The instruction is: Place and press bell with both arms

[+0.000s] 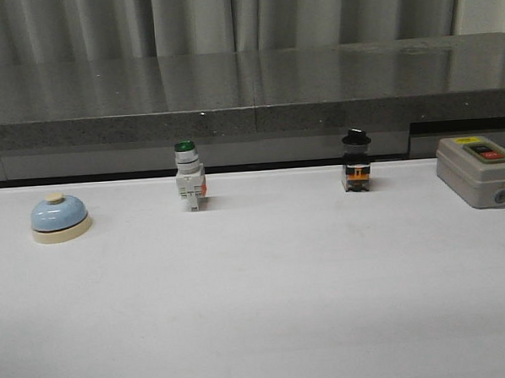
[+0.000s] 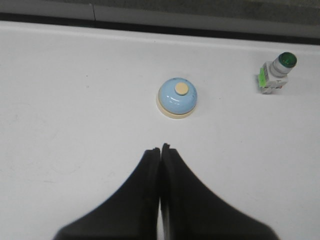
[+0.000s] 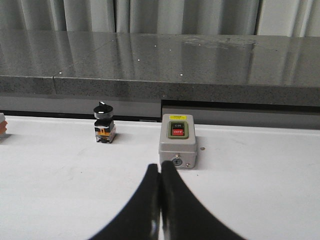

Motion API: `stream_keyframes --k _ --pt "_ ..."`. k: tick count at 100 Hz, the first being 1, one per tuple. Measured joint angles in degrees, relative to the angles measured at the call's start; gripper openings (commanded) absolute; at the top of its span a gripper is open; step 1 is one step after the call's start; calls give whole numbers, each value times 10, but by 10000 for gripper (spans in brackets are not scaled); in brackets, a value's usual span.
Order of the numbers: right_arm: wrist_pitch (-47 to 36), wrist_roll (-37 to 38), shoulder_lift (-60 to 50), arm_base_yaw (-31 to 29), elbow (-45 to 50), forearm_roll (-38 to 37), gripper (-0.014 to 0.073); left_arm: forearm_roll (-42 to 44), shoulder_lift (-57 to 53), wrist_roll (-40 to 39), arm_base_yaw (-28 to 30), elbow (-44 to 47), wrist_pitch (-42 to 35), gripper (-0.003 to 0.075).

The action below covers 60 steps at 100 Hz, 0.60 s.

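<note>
The bell (image 1: pixel 60 217) sits upright on the white surface (image 1: pixel 275 298) at its far left, well apart from the green-capped switch (image 1: pixel 189 175). Neither arm shows in the front view. In the left wrist view the left gripper (image 2: pixel 161 149) hovers near the bell without touching it, jaws pressed together. The right gripper (image 3: pixel 160 167) has its jaws pressed together too, their tips hiding the lower front edge of the grey on/off box (image 3: pixel 178 141); the black-capped switch (image 3: pixel 104 123) stands beside it.
</note>
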Motion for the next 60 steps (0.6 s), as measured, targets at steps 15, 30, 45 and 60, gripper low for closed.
stream_keyframes --k 15,30,45,60 --pt "0 0 0 0 0 0 -60 -27 19 39 0 0 3 317" --pt "0 0 0 0 0 0 -60 -46 20 63 0 -1 3 686" --pt "0 0 0 0 0 0 -60 -48 20 67 0 -1 5 664" --pt "0 0 0 0 0 0 -60 -56 29 68 0 -4 0 660"
